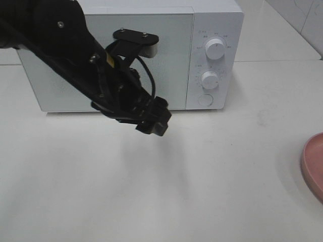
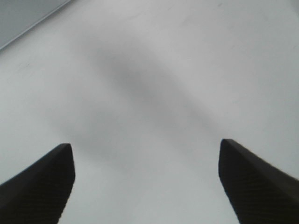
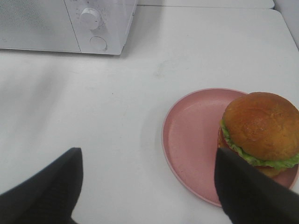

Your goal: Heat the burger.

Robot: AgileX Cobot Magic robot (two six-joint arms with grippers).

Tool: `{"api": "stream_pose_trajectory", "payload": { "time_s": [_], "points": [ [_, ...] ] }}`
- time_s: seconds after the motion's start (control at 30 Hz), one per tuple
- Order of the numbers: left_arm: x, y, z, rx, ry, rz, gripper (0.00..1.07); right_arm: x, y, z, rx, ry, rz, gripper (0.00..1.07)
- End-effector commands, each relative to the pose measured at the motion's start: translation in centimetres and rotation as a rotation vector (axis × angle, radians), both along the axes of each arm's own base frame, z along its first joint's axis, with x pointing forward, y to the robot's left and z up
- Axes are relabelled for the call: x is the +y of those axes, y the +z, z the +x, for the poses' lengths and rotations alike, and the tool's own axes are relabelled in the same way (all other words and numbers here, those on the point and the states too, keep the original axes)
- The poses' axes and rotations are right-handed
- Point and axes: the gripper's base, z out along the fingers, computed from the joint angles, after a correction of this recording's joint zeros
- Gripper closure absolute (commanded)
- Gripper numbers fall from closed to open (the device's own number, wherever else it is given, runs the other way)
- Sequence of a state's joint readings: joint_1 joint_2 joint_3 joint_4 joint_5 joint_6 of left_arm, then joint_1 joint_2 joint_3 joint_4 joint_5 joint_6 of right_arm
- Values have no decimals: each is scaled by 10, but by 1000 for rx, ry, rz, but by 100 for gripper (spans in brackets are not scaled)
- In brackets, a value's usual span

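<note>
Burger is out of our high view; only the pink plate's (image 1: 314,166) edge shows, well right of the left end effector (image 1: 151,123) by the shut microwave (image 1: 136,50); left wrist: jaws spread, empty, over bare table (image 2: 154,70); right wrist: burger (image 3: 260,130) on the plate just ahead of the released right end effector (image 3: 147,186), the nearer one.

Lying wide and white all around: a smooth counter (image 1: 212,191). Standing at the back of it: a white microwave (image 1: 136,55), door shut, two round knobs (image 1: 215,50) and a round button on its right side. Showing at the far right corner: a white tiled wall (image 1: 303,20). Shining soft and even from above, leaving a grey shadow (image 1: 151,166) on the counter.
</note>
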State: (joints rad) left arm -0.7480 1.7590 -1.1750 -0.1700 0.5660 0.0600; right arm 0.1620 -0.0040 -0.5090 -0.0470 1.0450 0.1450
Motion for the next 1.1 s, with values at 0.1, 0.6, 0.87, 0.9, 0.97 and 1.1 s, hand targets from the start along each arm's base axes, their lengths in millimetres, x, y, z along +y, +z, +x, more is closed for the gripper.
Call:
{"api": "stream_pose_trajectory", "payload": {
  "time_s": [0.1, 0.6, 0.87, 0.9, 0.97, 1.1],
  "points": [
    [29, 19, -12, 29, 31, 232, 13, 0, 0, -3, -32, 0, -3, 32],
    [134, 69, 0, 203, 277, 202, 12, 0, 0, -3, -32, 0, -3, 32],
    [207, 103, -11, 191, 465, 182, 12, 0, 0, -3, -32, -1, -2, 32],
    [213, 106, -14, 187, 476, 180, 12, 0, 0, -3, -32, -1, -2, 32],
    [223, 114, -19, 171, 514, 160, 12, 0, 0, -3, -32, -1, -2, 32],
    [236, 125, -28, 137, 568, 140, 12, 0, 0, -3, -32, -1, -2, 32]
  ]
}}
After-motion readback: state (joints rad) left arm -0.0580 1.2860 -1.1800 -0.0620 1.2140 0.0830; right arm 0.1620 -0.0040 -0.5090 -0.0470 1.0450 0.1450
